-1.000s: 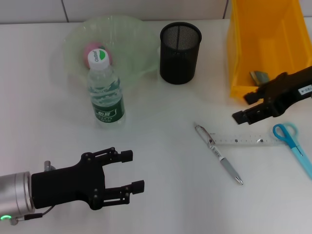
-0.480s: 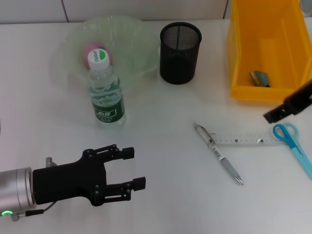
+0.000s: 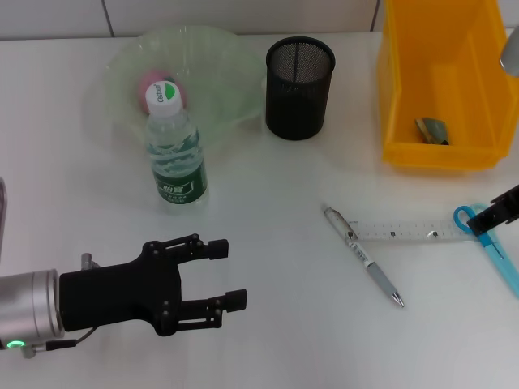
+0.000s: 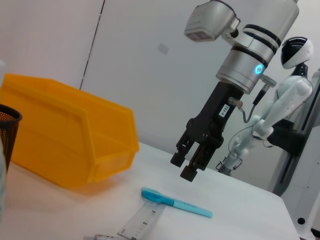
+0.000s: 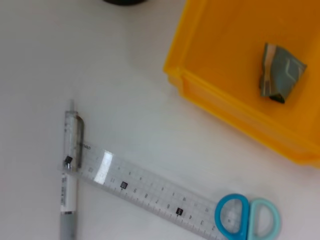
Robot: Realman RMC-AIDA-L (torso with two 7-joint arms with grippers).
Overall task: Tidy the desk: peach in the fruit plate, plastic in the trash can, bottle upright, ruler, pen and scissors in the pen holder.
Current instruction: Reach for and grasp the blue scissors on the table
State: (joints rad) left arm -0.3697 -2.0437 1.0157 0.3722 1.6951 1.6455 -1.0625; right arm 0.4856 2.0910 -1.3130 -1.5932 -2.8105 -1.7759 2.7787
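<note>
White desk. Your right gripper (image 4: 191,159) hovers above blue scissors (image 3: 487,236), fingers open, empty. Ruler (image 3: 413,232) thin, flat, slippery; pinch scissors at handles. Left gripper (image 3: 217,273) spread wide, empty, idle.

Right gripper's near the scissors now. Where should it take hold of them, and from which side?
Probably the scissors' closed blades, just below the blue handles, coming straight down. They lie flat on the table with the loops touching the ruler's end, so the blade span is freer. The right gripper hangs just above.
</note>
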